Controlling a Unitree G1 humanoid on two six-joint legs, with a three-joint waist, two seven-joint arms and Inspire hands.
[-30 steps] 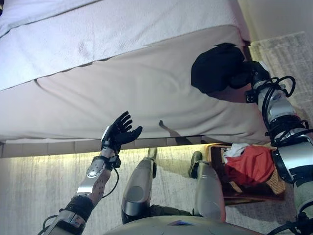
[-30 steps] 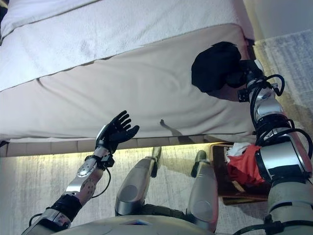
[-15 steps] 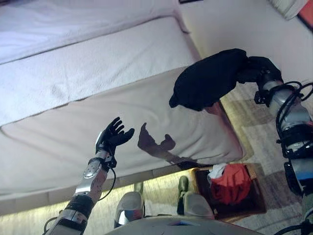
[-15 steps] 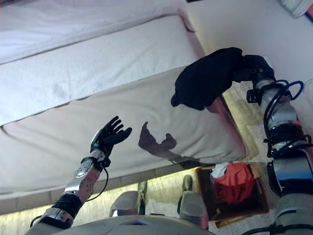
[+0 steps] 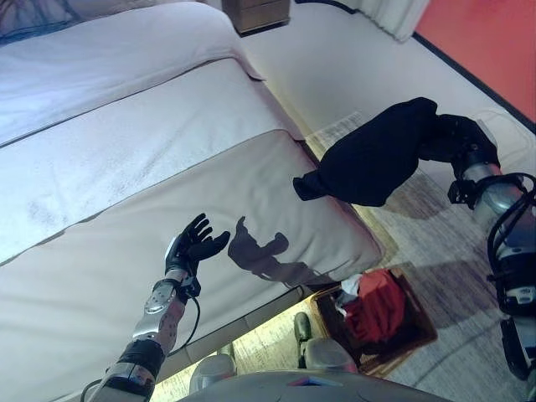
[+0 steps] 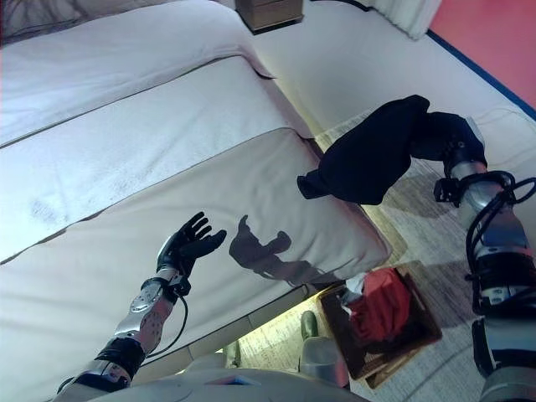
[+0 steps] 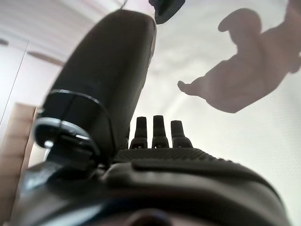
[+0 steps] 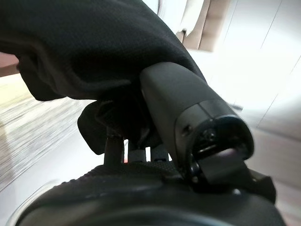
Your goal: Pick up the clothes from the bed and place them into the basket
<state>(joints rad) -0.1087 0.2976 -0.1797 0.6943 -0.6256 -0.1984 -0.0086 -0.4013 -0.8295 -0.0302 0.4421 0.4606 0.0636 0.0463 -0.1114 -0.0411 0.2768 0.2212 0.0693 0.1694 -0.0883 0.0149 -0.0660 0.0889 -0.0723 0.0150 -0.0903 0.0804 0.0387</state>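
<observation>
My right hand (image 5: pixel 456 138) is shut on a black garment (image 5: pixel 373 159) and holds it in the air past the bed's right corner. The cloth drapes over the fingers and thumb in the right wrist view (image 8: pixel 89 52). Its shadow falls on the rug. A brown basket (image 5: pixel 414 322) stands on the floor below, beside the bed, with a red garment (image 5: pixel 373 306) and a white one (image 5: pixel 352 285) in it. My left hand (image 5: pixel 194 244) is open and empty, raised over the front of the bed.
The bed (image 5: pixel 126 159) has a white sheet at the back and a beige cover in front. A pale rug (image 5: pixel 435 243) lies under the basket. A wooden nightstand (image 5: pixel 260 12) stands beyond the bed's head. A curtain (image 5: pixel 394 12) hangs at the back right.
My right hand has lifted the black garment off the bed and carried it out past the bed's corner. The camera has swung, so the whole scene has shifted. My left hand stays raised and open.
</observation>
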